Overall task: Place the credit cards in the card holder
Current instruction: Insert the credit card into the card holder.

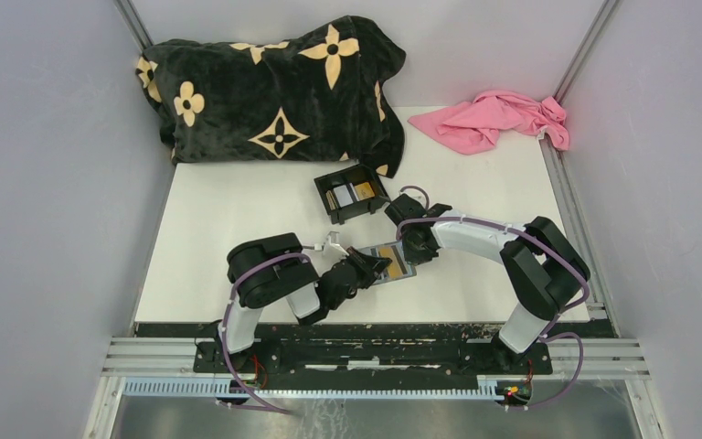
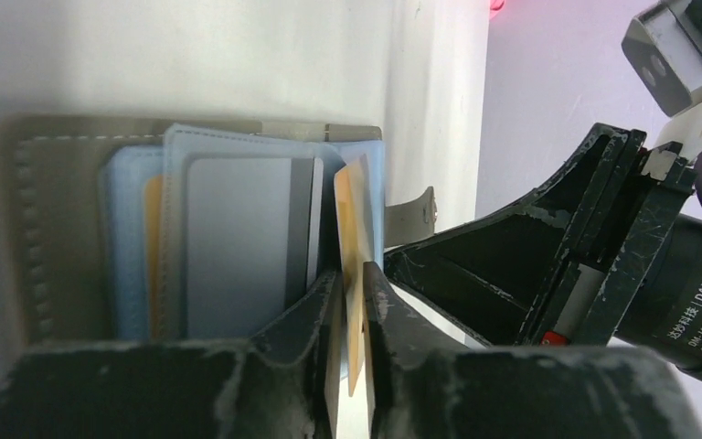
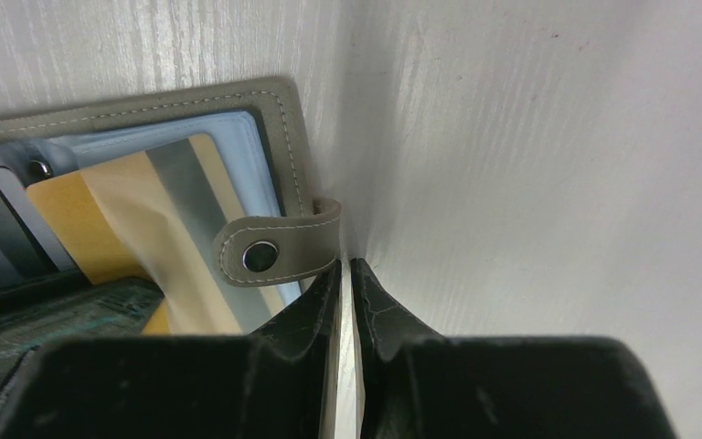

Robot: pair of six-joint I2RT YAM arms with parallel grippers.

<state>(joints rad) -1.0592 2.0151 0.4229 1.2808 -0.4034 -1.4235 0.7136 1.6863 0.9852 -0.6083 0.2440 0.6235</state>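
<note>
1. Left wrist view: open flat grey bifold card holder (image 2: 55,229) lies on the white table (image 1: 238,210). Silvery grey-white card (image 2: 238,242) is slotted, thin gold card (image 2: 355,206) is not yet in, and more sit in the black plastic box (image 1: 327,203).
2. Left end effector (image 2: 355,274) is low, grasping the gold card edge-on. Right end effector (image 3: 345,270) is nearly clenched beside the clasp tab (image 3: 274,249); can't tell if it grips.

The top view is lit brightly and evenly from above, and only soft shadows are cast on the table (image 1: 238,210). In both wrist views the near fingers (image 2: 297,343) are blurred, and the wallet (image 2: 55,229) is dimmed by shadow at its left side.
</note>
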